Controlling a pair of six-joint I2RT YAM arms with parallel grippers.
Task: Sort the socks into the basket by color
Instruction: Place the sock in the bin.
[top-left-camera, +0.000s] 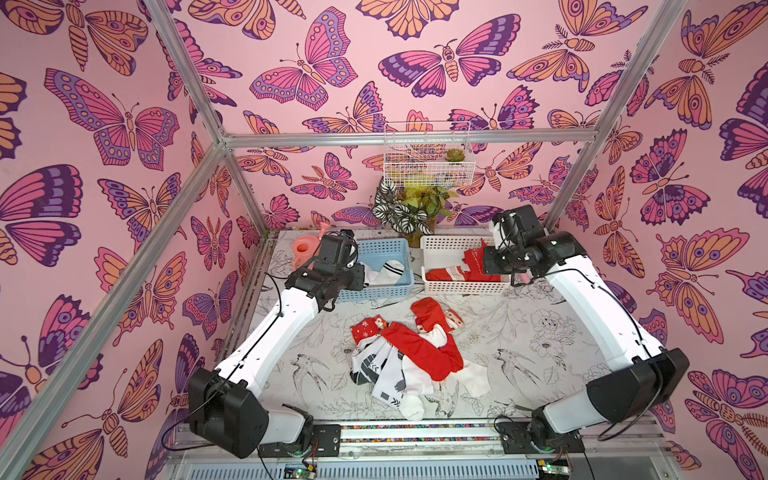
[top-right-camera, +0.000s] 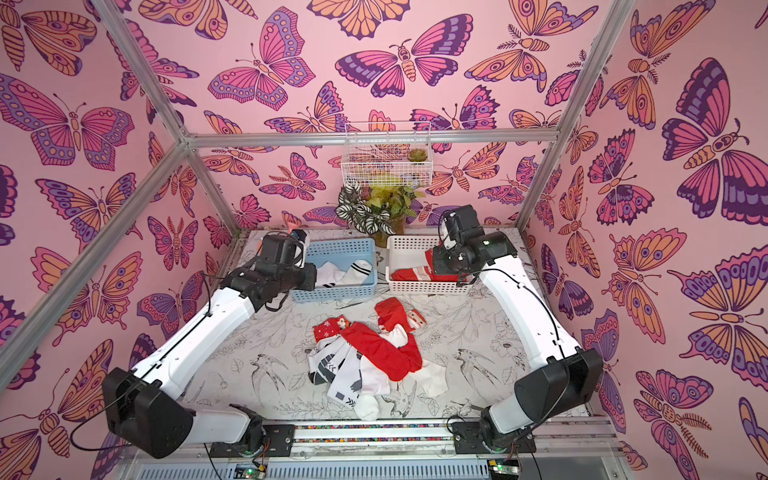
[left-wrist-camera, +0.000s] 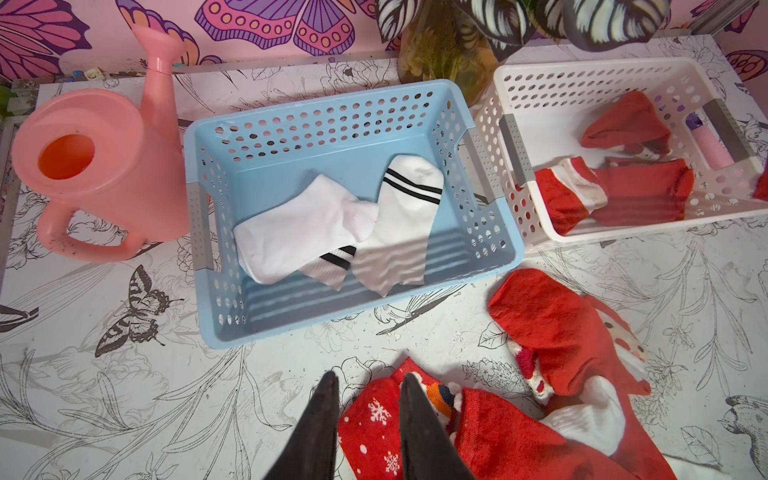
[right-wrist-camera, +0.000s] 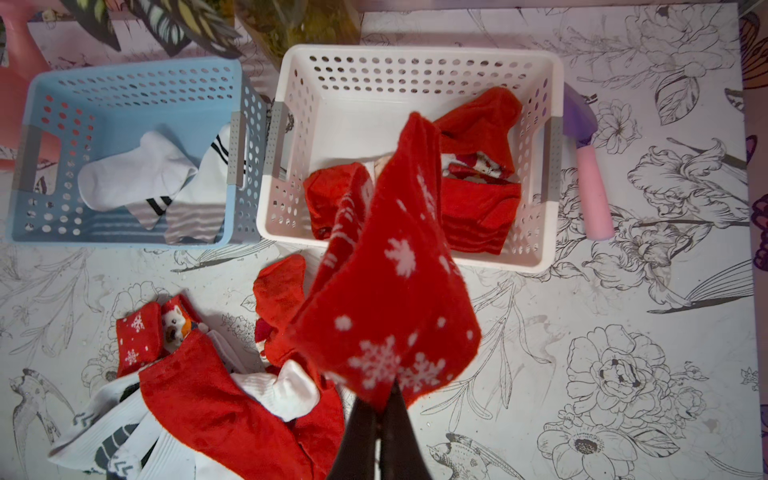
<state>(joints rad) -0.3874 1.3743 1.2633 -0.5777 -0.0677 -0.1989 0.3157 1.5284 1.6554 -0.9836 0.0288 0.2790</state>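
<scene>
One snowflake sock (right-wrist-camera: 395, 291) hangs lengthwise from right claw (right-wrist-camera: 384, 397); tip downward.

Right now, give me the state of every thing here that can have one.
Left jaws, apart, empty.
Right jaws, shut on the snowflake sock.
Snowflake sock, pinched at one end, hanging.
Blue basket, holds white socks.
White basket, holds red socks.
Sock pile, unsorted on the table, reds and whites mixed.
Watering can, upright.
</scene>
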